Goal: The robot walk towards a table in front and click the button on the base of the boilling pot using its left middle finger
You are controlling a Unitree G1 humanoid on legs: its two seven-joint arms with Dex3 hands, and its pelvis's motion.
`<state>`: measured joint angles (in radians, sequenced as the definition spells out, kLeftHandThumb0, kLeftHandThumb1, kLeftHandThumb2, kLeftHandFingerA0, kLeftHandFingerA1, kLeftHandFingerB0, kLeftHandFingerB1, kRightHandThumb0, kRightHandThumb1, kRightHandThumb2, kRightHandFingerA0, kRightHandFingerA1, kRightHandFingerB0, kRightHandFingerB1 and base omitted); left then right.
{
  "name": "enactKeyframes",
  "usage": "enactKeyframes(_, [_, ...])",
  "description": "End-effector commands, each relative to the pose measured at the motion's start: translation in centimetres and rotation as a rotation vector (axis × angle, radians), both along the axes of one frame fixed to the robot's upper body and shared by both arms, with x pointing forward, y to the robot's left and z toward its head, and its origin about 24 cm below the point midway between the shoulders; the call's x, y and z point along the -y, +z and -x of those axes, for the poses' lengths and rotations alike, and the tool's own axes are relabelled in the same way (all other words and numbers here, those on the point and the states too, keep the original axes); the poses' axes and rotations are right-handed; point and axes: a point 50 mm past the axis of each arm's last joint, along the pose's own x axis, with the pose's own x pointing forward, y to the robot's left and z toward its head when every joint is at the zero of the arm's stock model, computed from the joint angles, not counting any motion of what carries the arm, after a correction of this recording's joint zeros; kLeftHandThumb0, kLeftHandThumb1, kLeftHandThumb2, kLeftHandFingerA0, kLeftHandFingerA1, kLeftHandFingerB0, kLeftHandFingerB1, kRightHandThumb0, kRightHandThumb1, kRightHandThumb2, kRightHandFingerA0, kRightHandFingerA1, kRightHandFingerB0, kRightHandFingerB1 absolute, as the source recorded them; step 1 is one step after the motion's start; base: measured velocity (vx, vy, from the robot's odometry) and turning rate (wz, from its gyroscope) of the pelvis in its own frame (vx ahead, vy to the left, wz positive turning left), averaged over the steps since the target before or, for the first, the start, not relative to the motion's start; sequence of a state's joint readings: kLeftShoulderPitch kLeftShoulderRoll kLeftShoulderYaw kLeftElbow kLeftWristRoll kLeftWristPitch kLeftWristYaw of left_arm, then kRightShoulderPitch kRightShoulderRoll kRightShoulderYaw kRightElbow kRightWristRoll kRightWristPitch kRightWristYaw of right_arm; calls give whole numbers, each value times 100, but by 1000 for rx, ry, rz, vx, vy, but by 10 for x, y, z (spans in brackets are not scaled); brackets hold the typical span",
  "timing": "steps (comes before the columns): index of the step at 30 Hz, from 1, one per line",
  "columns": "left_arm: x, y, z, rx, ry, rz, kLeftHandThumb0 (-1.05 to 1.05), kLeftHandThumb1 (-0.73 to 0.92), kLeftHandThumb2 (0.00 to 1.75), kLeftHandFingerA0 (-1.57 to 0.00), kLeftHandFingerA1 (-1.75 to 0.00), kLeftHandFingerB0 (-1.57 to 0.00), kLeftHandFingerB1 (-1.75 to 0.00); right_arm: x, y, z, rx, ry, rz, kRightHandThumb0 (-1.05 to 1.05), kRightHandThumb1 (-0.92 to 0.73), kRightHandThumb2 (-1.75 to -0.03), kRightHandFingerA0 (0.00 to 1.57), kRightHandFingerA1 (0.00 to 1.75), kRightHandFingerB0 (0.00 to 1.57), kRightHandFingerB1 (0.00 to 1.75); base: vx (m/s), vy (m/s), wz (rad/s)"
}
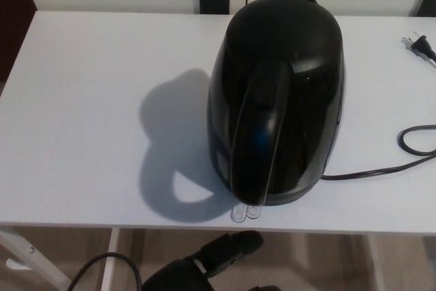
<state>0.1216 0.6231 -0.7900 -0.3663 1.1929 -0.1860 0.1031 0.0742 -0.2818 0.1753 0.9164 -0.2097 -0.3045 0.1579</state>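
Head view, black kettle (276,97) on white table (82,120), left hand (221,253) below table edge, grip unclear, clear button (245,212) half hidden

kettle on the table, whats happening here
A black electric kettle stands on a white table, handle toward the camera, with its clear switch tab poking out at the base by the table's front edge. The robot's left hand is below that edge, fingertip pointing up and right toward the tab but not touching it. The power cord trails off to the right, its plug lying loose on the table.
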Motion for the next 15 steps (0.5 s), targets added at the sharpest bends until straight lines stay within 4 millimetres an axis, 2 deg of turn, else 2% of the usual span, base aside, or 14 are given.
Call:
enactKeyframes(1, [0,-4,5,131,-104,-23,-62,72,62,-18,-28,-18,-27,10,2,2,-2,-1,35,10,-81,-122,27,60,20,58,0,0,0])
enactKeyframes(5, [1,-5,4,149,-103,-14,-62,73,64,-20,-28,-18,-27,10,2,1,-4,0,37,11,-81,-123,25,59,20,58,0,0,0])
enactKeyframes(6, [1,-6,3,151,-100,-13,-63,72,63,-20,-28,-18,-27,10,2,1,-4,0,36,20,-92,-89,35,59,12,45,0,0,0])
enactKeyframes(9, [1,-6,2,151,-97,-16,-62,73,62,-19,-28,-19,-28,10,3,0,-4,10,41,21,-92,-89,34,58,11,45,0,0,0])
enactKeyframes(10, [1,-6,1,161,-91,-13,-62,73,63,-21,-28,-22,-28,10,3,0,-5,5,35,21,-92,-82,36,57,15,45,0,0,0])
enactKeyframes(13, [1,-7,-1,166,-78,-35,-63,74,64,-19,-28,-17,-27,10,3,1,-5,11,38,22,-92,-86,35,56,14,45,0,0,0])
enactKeyframes(14, [0,-8,-2,165,-68,-52,-35,51,106,0,-49,0,-48,10,2,2,-8,8,39,23,-92,-82,37,56,16,44,0,0,0])
enactKeyframes(15, [0,-8,-3,160,-61,-60,-35,52,106,0,-49,0,-49,10,2,2,-8,2,38,13,-80,-121,24,58,20,57,0,0,0])
